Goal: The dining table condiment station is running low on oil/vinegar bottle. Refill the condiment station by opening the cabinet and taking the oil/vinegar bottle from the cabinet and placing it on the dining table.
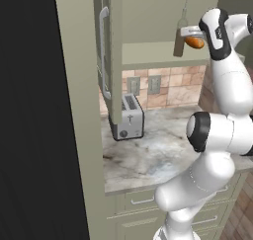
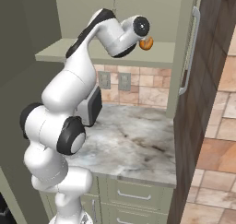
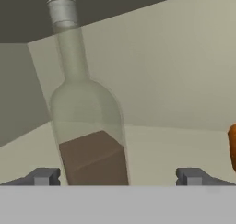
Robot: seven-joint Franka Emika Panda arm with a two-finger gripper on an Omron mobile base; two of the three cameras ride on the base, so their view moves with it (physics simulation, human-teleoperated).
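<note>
Both fingers (image 3: 46, 177) stand wide apart at the bottom of my hand view, one tip at seven o'clock, the other at five, and only their tops clear the lower edge. Nothing is clamped between them. Between the two tips, nearer the seven o'clock one, I see the oil/vinegar bottle (image 3: 87, 126) standing on the shelf (image 3: 175, 149) inside the open cabinet (image 1: 148, 17). Its dark brown lower part is cut off at the bottom, so I cannot tell whether a tip touches the glass. Its clear upper part and thin neck lean toward eleven o'clock, the top running out of frame.

At three o'clock in the hand view an orange thing (image 3: 233, 144) pokes in, mostly cut off; I cannot make out what it is. From the left base view the bottle (image 1: 181, 34) shows just at nine o'clock of the wrist, with the orange thing (image 1: 194, 42) between them, and the arm hides the fingers. From the right base view the arm covers the bottle almost wholly; the orange thing (image 2: 146, 44) sits by the wrist.

Below the shelf lies a marble surface (image 1: 163, 150) with a toaster (image 1: 129, 118) at its back. An open cabinet door (image 1: 106, 51) with a silver bar handle (image 1: 103, 46) hangs at ten o'clock of it.
</note>
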